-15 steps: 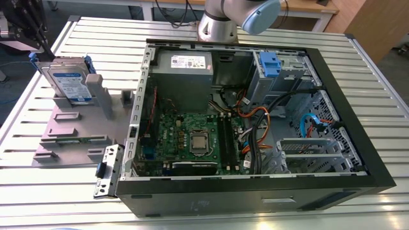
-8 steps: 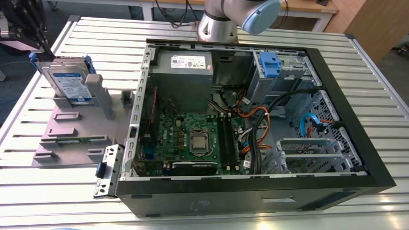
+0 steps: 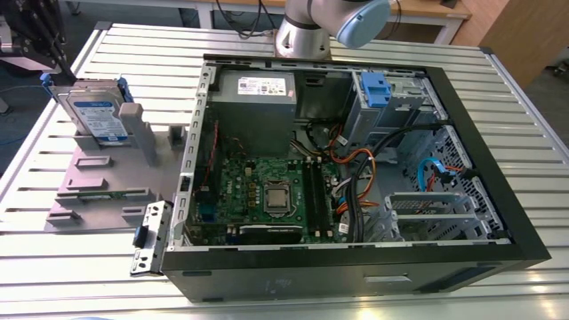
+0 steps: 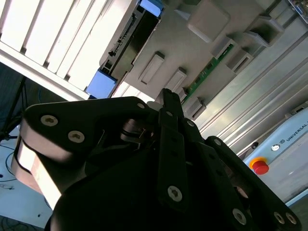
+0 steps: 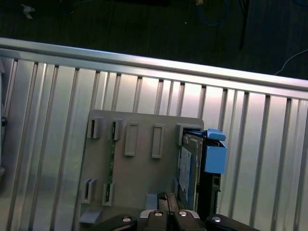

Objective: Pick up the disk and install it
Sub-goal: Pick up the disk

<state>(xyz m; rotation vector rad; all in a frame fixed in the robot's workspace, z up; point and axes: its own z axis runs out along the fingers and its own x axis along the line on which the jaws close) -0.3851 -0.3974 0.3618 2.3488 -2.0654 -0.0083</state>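
The disk [image 3: 93, 117] is a silver drive with a blue-and-white label and blue rails. It stands on edge in a grey fixture plate [image 3: 98, 187] on the slatted table, at the exterior view's left. In the first wrist view the disk [image 5: 188, 168] sits at the fixture plate's [image 5: 139, 178] edge, a blue rail beside it. My gripper [image 5: 167, 197] hovers over the plate close beside the disk, fingers shut with nothing between them. In the second wrist view the gripper [image 4: 168, 96] points toward the plate [image 4: 192, 48], with the disk [image 4: 130, 38] further off.
An open computer case [image 3: 498, 220] lies right of the fixture, with a motherboard [image 3: 266, 193], a grey power supply [image 3: 253, 100], a drive bay with a blue latch [image 3: 374, 87] and a metal cage [image 3: 427, 207]. A loose metal bracket [image 3: 151, 237] lies by the case. A red button [image 4: 260, 166] shows.
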